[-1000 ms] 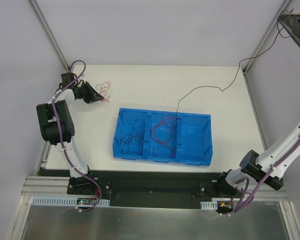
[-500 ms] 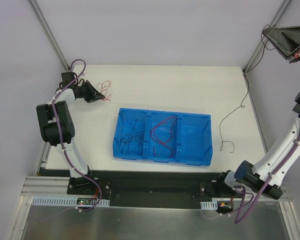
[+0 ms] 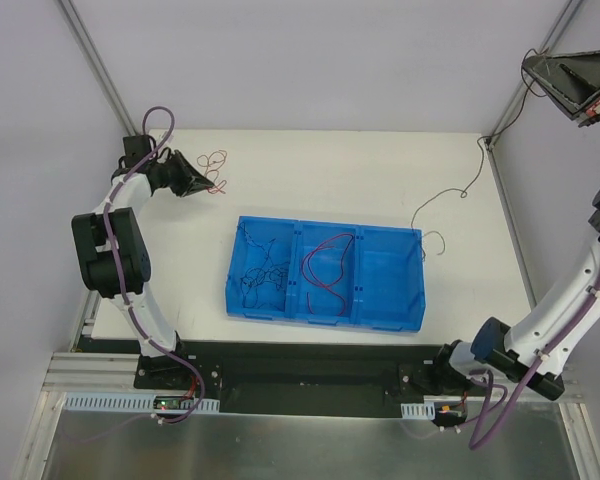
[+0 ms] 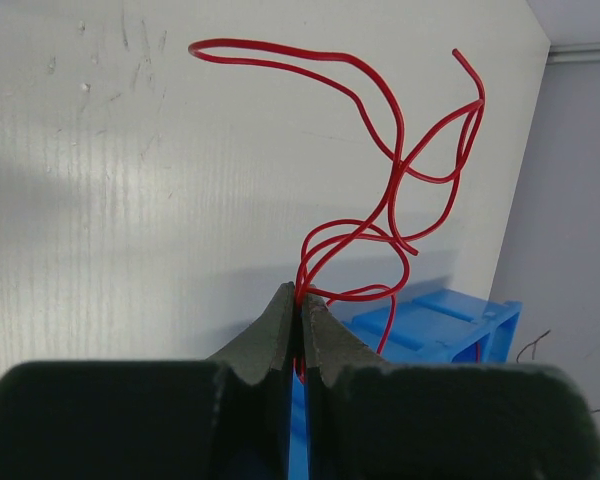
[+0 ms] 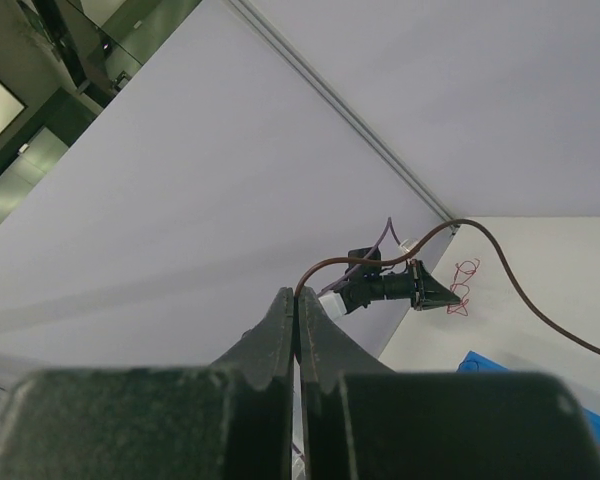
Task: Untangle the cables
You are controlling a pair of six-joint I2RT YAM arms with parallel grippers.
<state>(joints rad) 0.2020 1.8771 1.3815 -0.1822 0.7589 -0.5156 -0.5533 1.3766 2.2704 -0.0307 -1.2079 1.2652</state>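
Jaws of left gripper [image 4: 298,297] pressed together on red cable [image 4: 395,190] near far-left corner of tabletop [image 3: 340,170]; its loops stick out past the tips. High above far-right corner, right gripper [image 5: 296,296] has jaws pinching dark cable [image 3: 466,190], which hangs down to tabletop, free end curling just beside far-right corner of blue tray [image 3: 325,318]. Tray's left compartment holds black tangle [image 3: 263,273], middle compartment holds red cable [image 3: 325,262].

Ctr blocked by tray [image 3: 390,282], rt by strung dark cable [image 3: 427,203]; far table [image 3: 330,175] passable.
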